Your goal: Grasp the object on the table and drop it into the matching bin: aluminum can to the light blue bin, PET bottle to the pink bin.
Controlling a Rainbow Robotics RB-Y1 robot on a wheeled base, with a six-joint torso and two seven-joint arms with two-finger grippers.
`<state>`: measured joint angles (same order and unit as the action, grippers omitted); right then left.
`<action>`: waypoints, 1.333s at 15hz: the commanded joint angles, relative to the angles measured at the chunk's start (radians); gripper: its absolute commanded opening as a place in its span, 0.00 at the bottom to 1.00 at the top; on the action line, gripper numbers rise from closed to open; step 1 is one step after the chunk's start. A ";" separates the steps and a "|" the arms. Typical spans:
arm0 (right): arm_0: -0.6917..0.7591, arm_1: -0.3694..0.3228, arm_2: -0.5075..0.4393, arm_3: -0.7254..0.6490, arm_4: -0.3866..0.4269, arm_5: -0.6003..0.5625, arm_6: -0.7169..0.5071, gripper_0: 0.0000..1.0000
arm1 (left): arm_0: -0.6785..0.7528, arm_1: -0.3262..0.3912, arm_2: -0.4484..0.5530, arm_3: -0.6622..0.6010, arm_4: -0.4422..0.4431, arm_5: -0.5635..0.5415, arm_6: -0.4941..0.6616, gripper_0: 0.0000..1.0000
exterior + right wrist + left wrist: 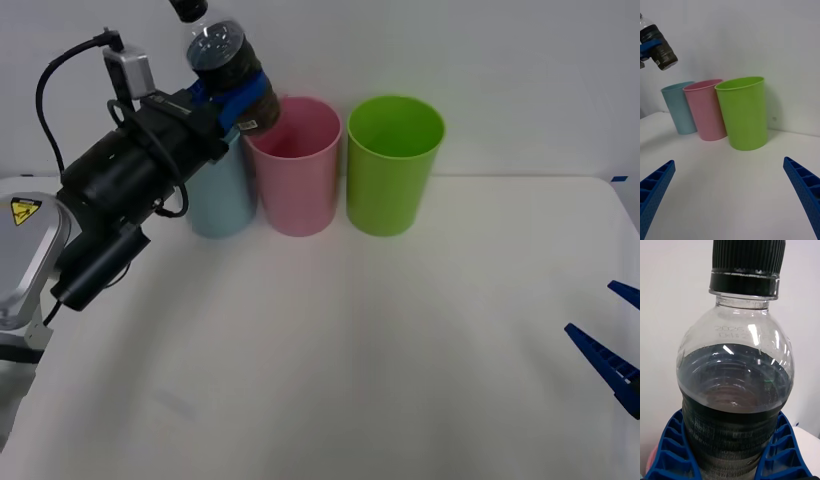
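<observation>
My left gripper [238,98] is shut on the PET bottle [222,55], a small clear bottle with a dark label and a black cap [748,263]. It holds the bottle in the air, tilted, above the gap between the light blue bin [220,200] and the pink bin [295,165], close to the pink bin's left rim. The blue fingers [672,446] clamp the labelled body [733,420]. From the right wrist the bottle [658,47] hangs high above the light blue bin [678,108] and pink bin [705,108]. My right gripper [618,338] rests open at the table's right edge.
A lime green bin [393,165] stands right of the pink one, all three in a row at the back of the white table [340,360]. A white wall rises behind the bins.
</observation>
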<state>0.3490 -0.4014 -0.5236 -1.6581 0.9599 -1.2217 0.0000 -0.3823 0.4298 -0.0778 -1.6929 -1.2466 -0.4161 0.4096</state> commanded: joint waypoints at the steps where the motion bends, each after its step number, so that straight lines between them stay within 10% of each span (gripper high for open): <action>1: 0.000 0.000 0.000 0.000 0.000 0.000 0.000 1.00 | -0.110 -0.036 -0.017 0.119 -0.027 0.014 -0.014 0.00; 17: 0.000 0.000 0.000 0.000 0.000 0.000 0.000 1.00 | -0.287 -0.164 -0.017 0.331 -0.188 0.100 -0.055 0.04; 19: 0.000 0.000 0.000 0.000 0.000 0.000 0.000 1.00 | -0.285 -0.164 -0.017 0.331 -0.186 0.100 -0.057 0.20; 20: 0.000 0.000 0.000 0.000 0.000 0.000 0.000 1.00 | -0.285 -0.164 -0.017 0.331 -0.181 0.106 -0.057 0.64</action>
<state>0.3491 -0.4014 -0.5236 -1.6581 0.9599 -1.2217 0.0000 -0.6678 0.2653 -0.0951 -1.3615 -1.4317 -0.3139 0.3531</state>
